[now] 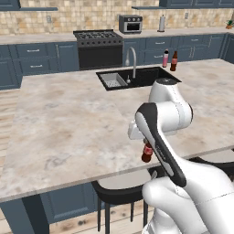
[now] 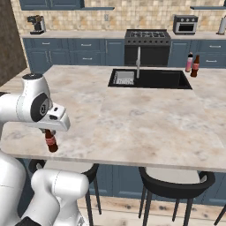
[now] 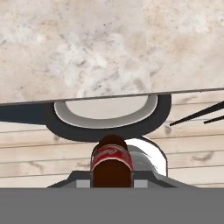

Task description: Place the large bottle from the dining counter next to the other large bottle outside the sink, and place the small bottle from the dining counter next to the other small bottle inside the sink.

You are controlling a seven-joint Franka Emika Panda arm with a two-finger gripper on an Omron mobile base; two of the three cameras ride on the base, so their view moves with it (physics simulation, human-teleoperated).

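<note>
- A small dark bottle (image 1: 146,153) with a red label is held clamped in the gripper (image 2: 50,132), hanging below it at the near edge of the counter (image 1: 68,132).
- Risk, judged: the bottle could be knocked against the counter edge if carried forward without lifting; a slip from the grip is possible.
- Far ahead of the gripper, the sink (image 2: 152,79) and two bottles (image 2: 192,65) beside it are seen in both base views.
- A stool (image 3: 109,118) under the bottle is seen in the hand view.

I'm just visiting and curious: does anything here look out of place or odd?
Only the small dark bottle with the red label: it hangs upright in the robot's jaws, out past the counter edge above a stool. Nothing looks spilled or broken.
</note>
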